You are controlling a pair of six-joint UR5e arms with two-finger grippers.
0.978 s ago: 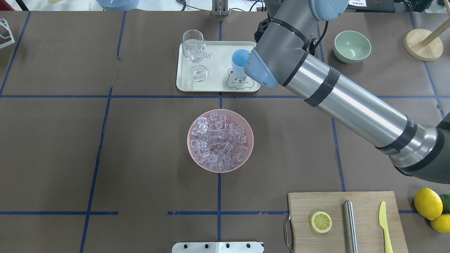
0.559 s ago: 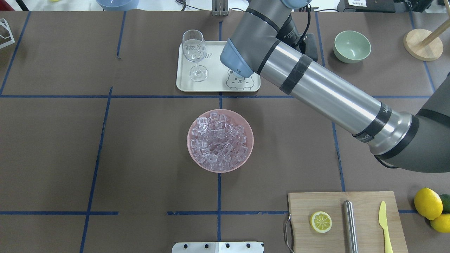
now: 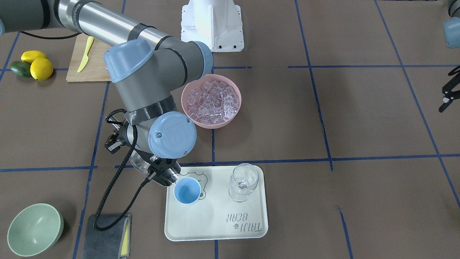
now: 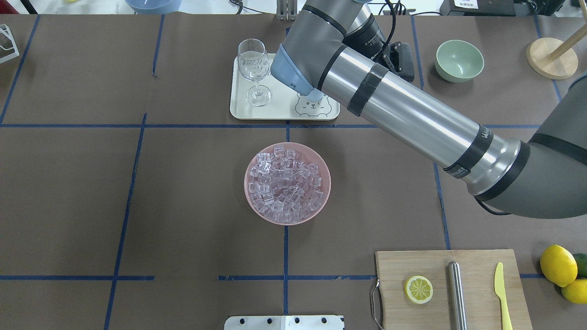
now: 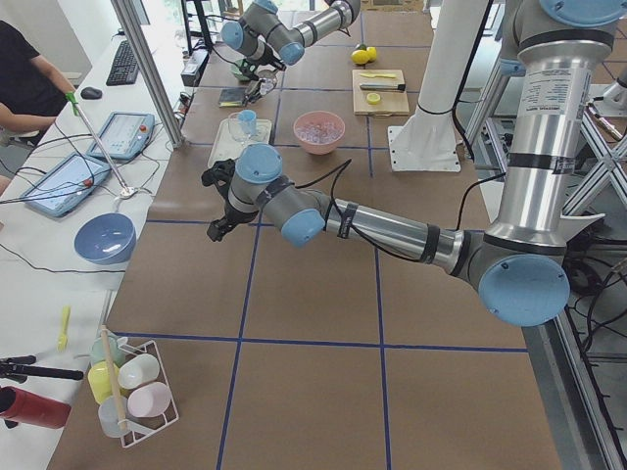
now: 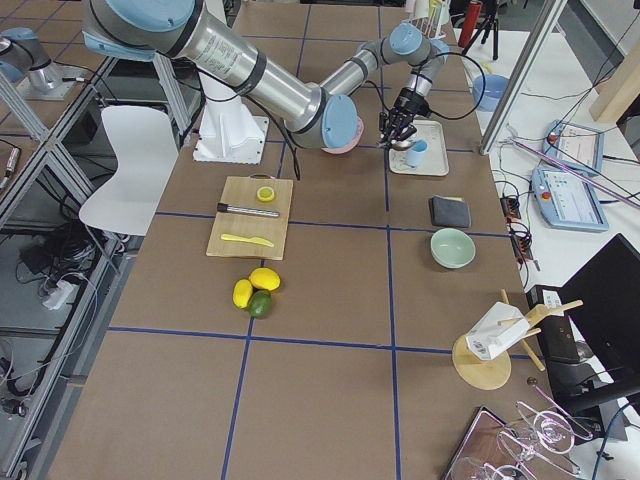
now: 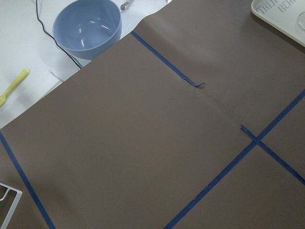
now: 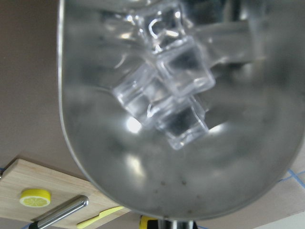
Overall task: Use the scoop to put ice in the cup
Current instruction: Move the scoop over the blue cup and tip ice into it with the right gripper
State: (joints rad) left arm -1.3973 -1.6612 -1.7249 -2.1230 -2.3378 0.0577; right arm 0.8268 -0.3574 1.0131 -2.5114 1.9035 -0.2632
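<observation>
Landmark: pink bowl (image 4: 246, 182), centre of table, heaped w/ ice (image 4: 286, 183), cubes clear and piled to the rim. Nearer robot than bowl, to its right: wooden cutting board (image 4: 403, 266) carrying lemon slice (image 4: 418, 289), steel cylinder (image 4: 456, 293) and yellow plastic knife (image 4: 501, 293), laid side by side, not touching. Farther right of bowl, same depth as the board: two lemons (image 4: 558, 265) w/ a green fruit tucked against them. Level w/ bowl, well apart on robot's left: left gripper (image 3: 445, 102), hanging over bare table, jaws wide open. Just beyond bowl: cream tray (image 4: 279, 103) w/ bear print. On it, beyond bowl and slightly left, clear wine glass (image 4: 253, 64), upright. On it, beyond bowl and slightly right, cup (image 3: 187, 190), upright on the bear print, mouth up. Right gripper (image 3: 164, 174), beyond bowl at tray's right edge, just beside cup; clamped on scoop (image 8: 119, 167), though finger contact is too small to see. Scoop's trough holds approx. four ice cubes, clumped together. Beyond bowl, past the tray, to the right: grey cloth (image 3: 106, 235). Beyond bowl, well right: pale green bowl (image 4: 459, 59). Farthest right: round wooden stand (image 4: 550, 57).
</observation>
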